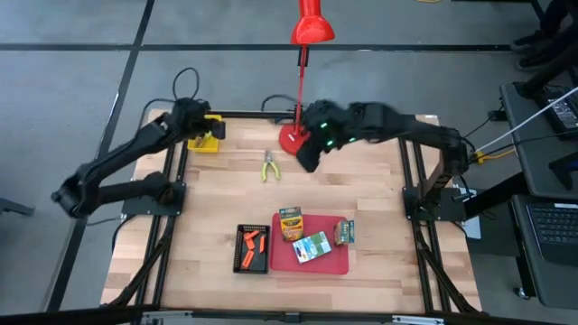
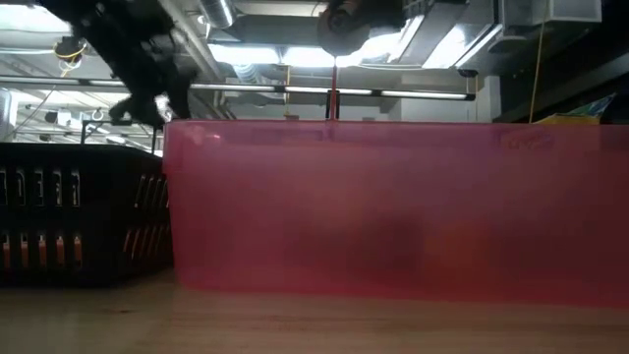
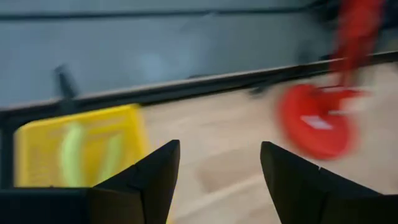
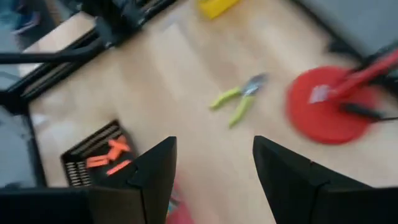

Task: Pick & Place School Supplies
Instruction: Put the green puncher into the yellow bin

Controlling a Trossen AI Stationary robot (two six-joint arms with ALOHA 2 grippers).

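— While your left claw [image 1: 209, 129] hung over the yellow tray [image 1: 206, 142] at the table's [image 1: 217, 194] far left corner, how did its fingers stand?
— You had them partly open with nothing between them. Through that wrist camera the yellow tray showed just past the fingertips, with pale green shapes inside that you could not make out.
— And moving right from there?
— You had the yellow-green scissors-like tool [image 1: 269, 165] lying bare on the wood, apart from every tray. Nearer the front edge sat the black tray [image 1: 252, 249] with the orange sticks [image 1: 254, 241] in it, and just beside that the red tray [image 1: 334, 262] carrying three crayon boxes [image 1: 290, 223].
— The right claw [image 1: 307, 160]?
— You held it up above the table beside the red lamp's [image 1: 298, 135] base, fingers also partly open and empty. Its camera looked down on the scissors-like tool and the orange sticks.
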